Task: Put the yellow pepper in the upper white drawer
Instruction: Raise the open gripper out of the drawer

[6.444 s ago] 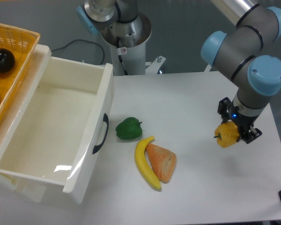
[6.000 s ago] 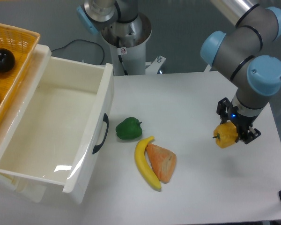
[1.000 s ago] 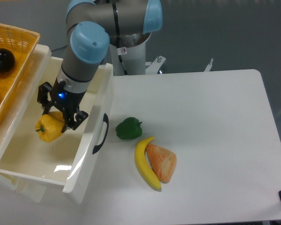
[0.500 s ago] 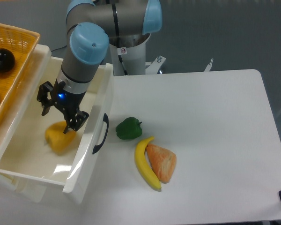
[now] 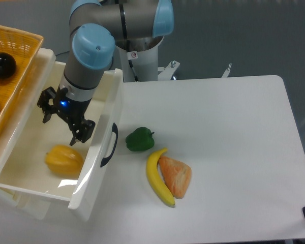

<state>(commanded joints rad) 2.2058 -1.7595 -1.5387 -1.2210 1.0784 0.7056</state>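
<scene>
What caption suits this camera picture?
Yellow pepper lies in the upper white drawer; open gripper hovers above.

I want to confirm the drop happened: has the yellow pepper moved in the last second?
Yes. The yellow pepper has dropped from the open pincer toward the near end of the upper white drawer and lies on its floor.

White table point(image 5: 234, 152), grey floor point(image 5: 234, 35) behind, black cable point(image 5: 84, 47) trailing; even light.

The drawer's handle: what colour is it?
Dark, nearly black, against the white drawer front; handle shows in the fixed camera view.
</scene>
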